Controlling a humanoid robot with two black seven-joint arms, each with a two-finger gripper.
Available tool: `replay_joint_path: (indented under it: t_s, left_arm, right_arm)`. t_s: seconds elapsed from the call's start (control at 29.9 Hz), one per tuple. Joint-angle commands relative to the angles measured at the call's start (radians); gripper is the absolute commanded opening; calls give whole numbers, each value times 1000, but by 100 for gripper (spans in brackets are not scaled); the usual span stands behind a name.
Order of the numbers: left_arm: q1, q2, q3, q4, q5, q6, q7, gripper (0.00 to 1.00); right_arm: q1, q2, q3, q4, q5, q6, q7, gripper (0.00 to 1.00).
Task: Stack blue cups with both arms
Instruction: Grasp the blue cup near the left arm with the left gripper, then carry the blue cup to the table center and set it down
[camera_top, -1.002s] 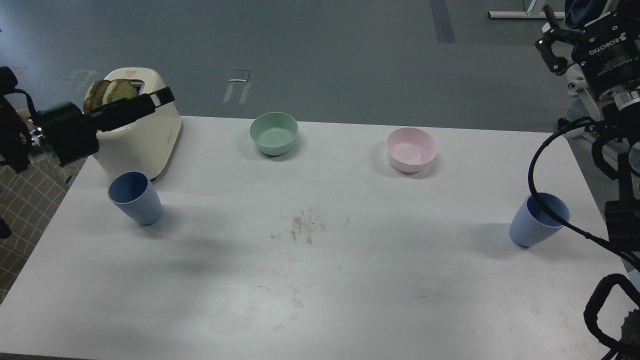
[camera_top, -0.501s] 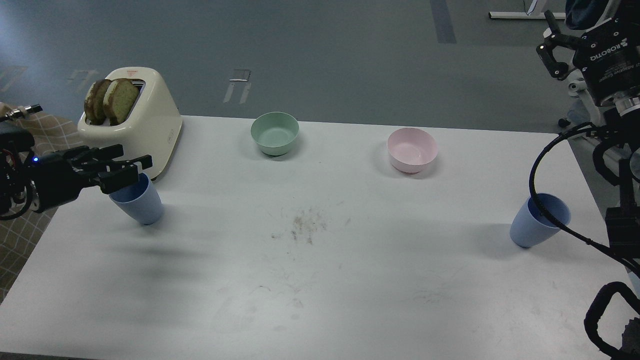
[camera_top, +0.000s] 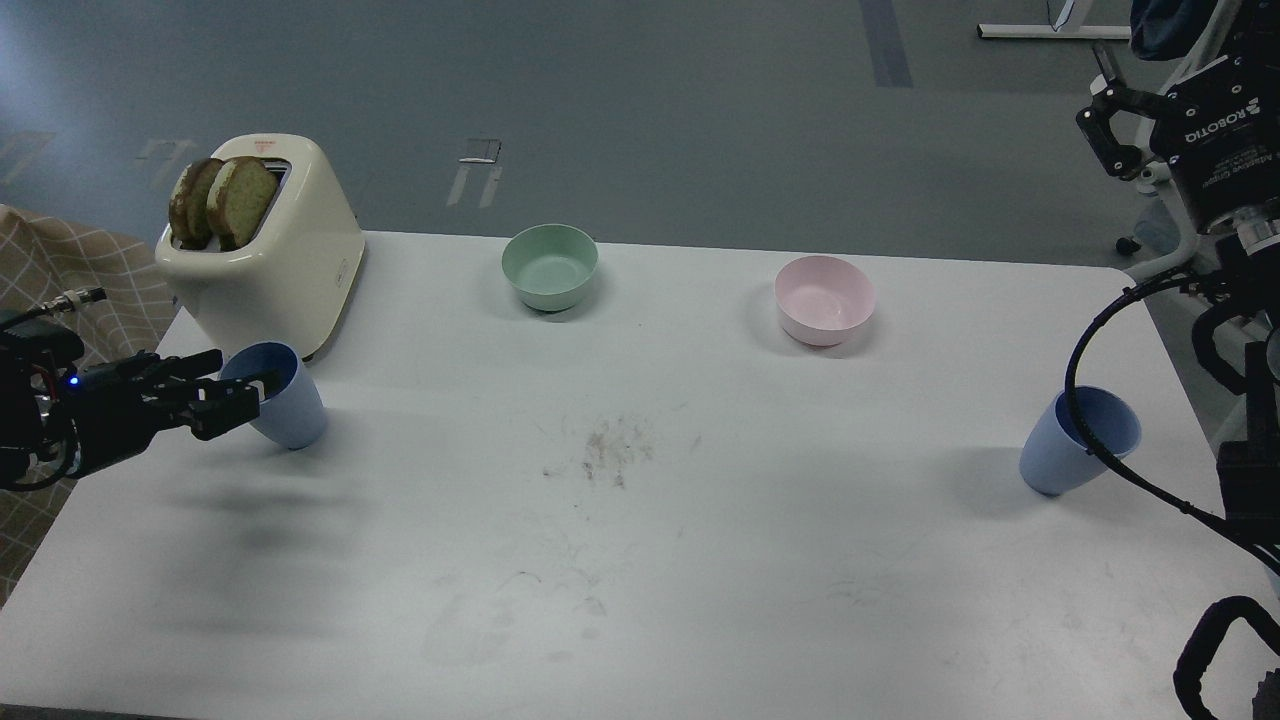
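While left gripper (camera_top: 235, 400) reaches open beside left blue cup (camera_top: 283, 398) | cup likely light, stiff; hold rim wall | right gripper (camera_top: 1108, 130) seems open

My left gripper (camera_top: 235, 392) has come down from in front of the toaster (camera_top: 265, 250) to the rim of the left blue cup (camera_top: 290, 405), while my right gripper (camera_top: 1105, 125) drifted slightly right.

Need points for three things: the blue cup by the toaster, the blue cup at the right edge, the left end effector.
Matte blue plastic cup by the toaster (camera_top: 295, 410), head view: outer wall.
Matte blue plastic cup at right edge (camera_top: 1050, 462), head view: outer wall.
Left end effector (camera_top: 240, 385), head view: between fingertips at the cup's rim.
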Motion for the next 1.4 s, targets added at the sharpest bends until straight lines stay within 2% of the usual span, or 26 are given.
replay_joint_path:
  t_s: [0.0, 0.17, 0.27, 0.53, 0.57, 0.63, 0.67, 0.74, 0.94, 1.07, 1.1, 1.2, 1.37]
  left_arm:
    - [-9, -6, -2, 5, -4, -3, 0, 78]
    - [-32, -23, 0, 58, -27, -8, -3, 78]
    - [-44, -54, 2, 108, -35, -8, -4, 71]
    - [-44, -60, 23, 118, -34, -6, -8, 35]
    - [-44, -63, 25, 120, -32, -6, -8, 26]
    - [-44, -69, 25, 120, -30, -8, -8, 17]
    - [-43, -72, 25, 120, -30, -8, -8, 8]
    - [-43, -72, 25, 120, -30, -8, -8, 0]
    - [-64, -71, 35, 106, -29, -8, -8, 0]
    - [-109, -52, 37, 40, -23, -9, -8, 0]
    - [-136, -28, 37, -7, -20, -12, -8, 0]
    - [-190, 41, 37, -134, -14, -63, -8, 0]
    - [-332, 25, 37, -250, 31, -172, -8, 0]
  right_arm:
    - [-6, 0, 0, 1, 0, 0, 0, 100]
    - [-11, 0, 1, -1, 0, 0, 0, 100]
    - [-14, 0, 0, -1, 0, 0, 0, 100]
    - [-14, -2, 1, -8, 0, 0, 0, 100]
    - [-14, -2, 1, -8, 0, 0, 0, 100]
    - [-14, 0, 1, -7, 0, 0, 0, 100]
    - [-14, -2, 1, -7, 0, 0, 0, 100]
    - [-14, -2, 1, -8, 0, 0, 0, 100]
    - [-15, -2, 1, -7, 0, 0, 0, 100]
    - [-25, -2, 4, -4, 0, 0, 0, 100]
    - [-31, -2, 7, -2, 0, 0, 0, 100]
    - [-49, -9, 23, 1, 0, 0, 2, 100]
    - [-77, -38, 62, 1, 0, 0, 0, 100]
